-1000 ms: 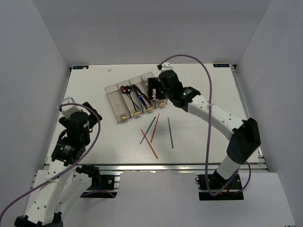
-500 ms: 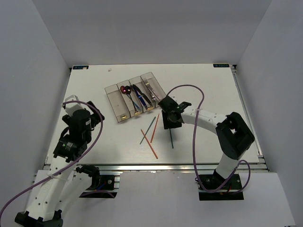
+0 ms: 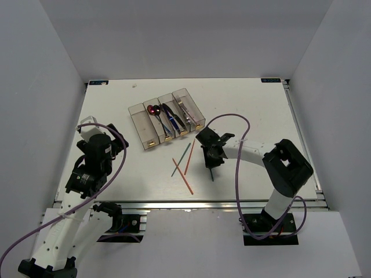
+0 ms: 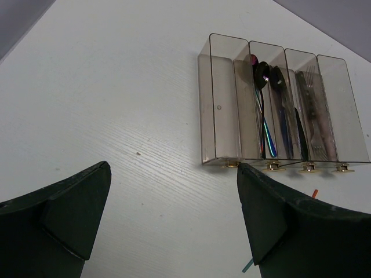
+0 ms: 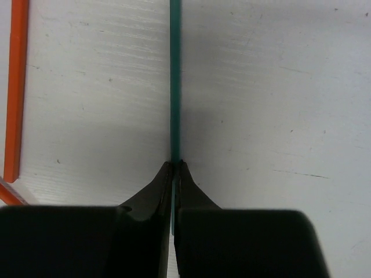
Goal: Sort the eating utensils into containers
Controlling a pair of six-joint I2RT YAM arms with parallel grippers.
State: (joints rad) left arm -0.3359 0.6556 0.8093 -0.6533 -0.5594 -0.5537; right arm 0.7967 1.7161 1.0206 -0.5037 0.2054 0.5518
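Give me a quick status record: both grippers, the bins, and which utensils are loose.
right gripper: shut on teal chopstick
left gripper: open, empty, facing the bins
bin contents: leftmost bin empty; then spoons, knives, forks
loose: second teal chopstick, two orange chopsticks
likely next: let go of the held chopstick

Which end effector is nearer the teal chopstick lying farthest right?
Right. The right end effector is shut on that teal chopstick; the left end effector hangs open, far off to its left.
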